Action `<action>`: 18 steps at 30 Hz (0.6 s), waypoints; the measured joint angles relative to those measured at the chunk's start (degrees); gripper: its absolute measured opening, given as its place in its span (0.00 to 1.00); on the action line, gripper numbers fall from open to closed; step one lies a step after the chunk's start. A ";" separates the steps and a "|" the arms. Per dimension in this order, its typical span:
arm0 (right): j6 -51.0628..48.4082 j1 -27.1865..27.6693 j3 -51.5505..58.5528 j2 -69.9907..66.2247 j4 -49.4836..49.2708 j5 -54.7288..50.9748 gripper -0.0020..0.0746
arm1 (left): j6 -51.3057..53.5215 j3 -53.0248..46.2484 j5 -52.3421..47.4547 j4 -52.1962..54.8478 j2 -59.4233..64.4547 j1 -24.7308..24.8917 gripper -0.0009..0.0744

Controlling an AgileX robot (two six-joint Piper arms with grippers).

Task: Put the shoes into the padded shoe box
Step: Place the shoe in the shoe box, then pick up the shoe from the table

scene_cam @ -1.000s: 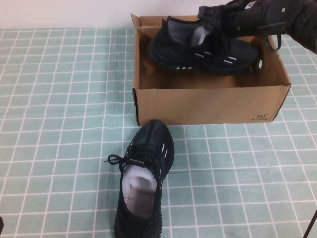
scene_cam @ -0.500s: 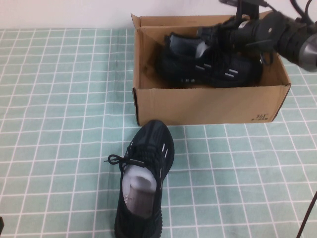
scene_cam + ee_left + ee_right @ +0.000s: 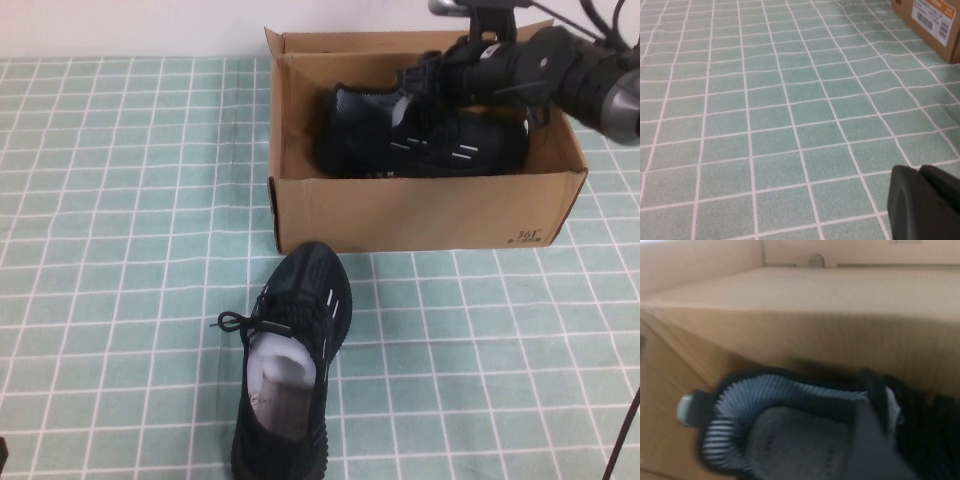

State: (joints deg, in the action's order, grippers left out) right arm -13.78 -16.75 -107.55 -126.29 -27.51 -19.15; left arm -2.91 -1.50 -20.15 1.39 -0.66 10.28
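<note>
The brown cardboard shoe box [image 3: 420, 212] stands open at the table's far right. One black sneaker [image 3: 420, 142] lies low inside it, toe to the right. My right gripper [image 3: 428, 84] reaches in from the right and is opening to let go of that sneaker at its collar. In the right wrist view the sneaker's grey lining [image 3: 775, 435] sits under the box wall [image 3: 815, 315]. The other black sneaker [image 3: 292, 360] lies on the table in front of the box, white paper stuffing showing. My left gripper [image 3: 926, 200] is shut and empty, low over the cloth, far from both shoes.
A green checked cloth [image 3: 120, 250] covers the table. The box's labelled end wall [image 3: 935, 22] shows in the left wrist view. A black cable [image 3: 625, 445] crosses the near right corner.
My right gripper has lowered the held sneaker from above the box rim down into the box. The sneaker on the table and the left arm have not moved.
</note>
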 joint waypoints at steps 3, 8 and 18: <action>-0.14 0.14 0.00 2.14 -1.63 -2.01 0.54 | 0.00 0.00 0.00 0.00 0.00 0.00 0.01; -0.14 0.13 0.00 7.41 -5.75 -5.09 0.60 | 0.00 0.00 0.00 0.00 0.00 0.00 0.01; -5.23 0.13 0.00 25.95 -6.48 -10.32 0.48 | -0.11 0.00 0.14 -1.39 0.00 0.00 0.01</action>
State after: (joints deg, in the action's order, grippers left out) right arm -19.00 -16.62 -107.55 -100.34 -33.99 -29.47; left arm -3.02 -1.50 -20.00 0.00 -0.66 10.28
